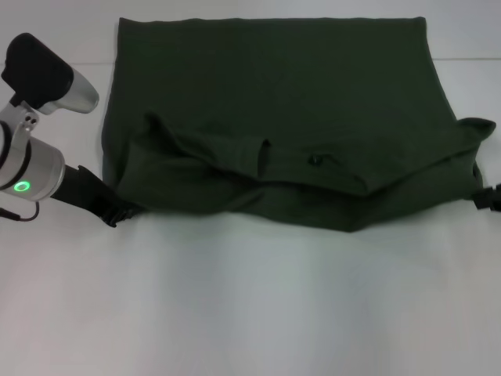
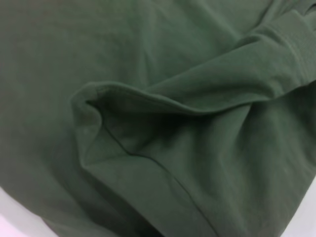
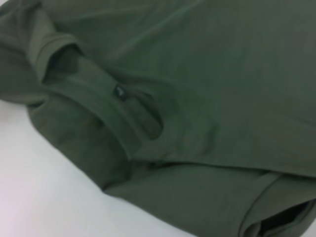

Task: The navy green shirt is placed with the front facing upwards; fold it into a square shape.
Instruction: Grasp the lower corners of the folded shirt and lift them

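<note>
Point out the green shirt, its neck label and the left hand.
green shirt (image 1: 274,86): head view, flat far panel of the cloth.
neck label (image 3: 120,92): right wrist view, small dark tag inside the collar.
left hand (image 1: 109,207): head view, dark tip at the shirt's near left corner.

No legible text, brand or number anywhere. Small dark neck label (image 3: 119,92) inside the collar of the navy green shirt (image 1: 274,94), toward 10 o'clock of the right wrist view's centre, too blurred to read.
</note>
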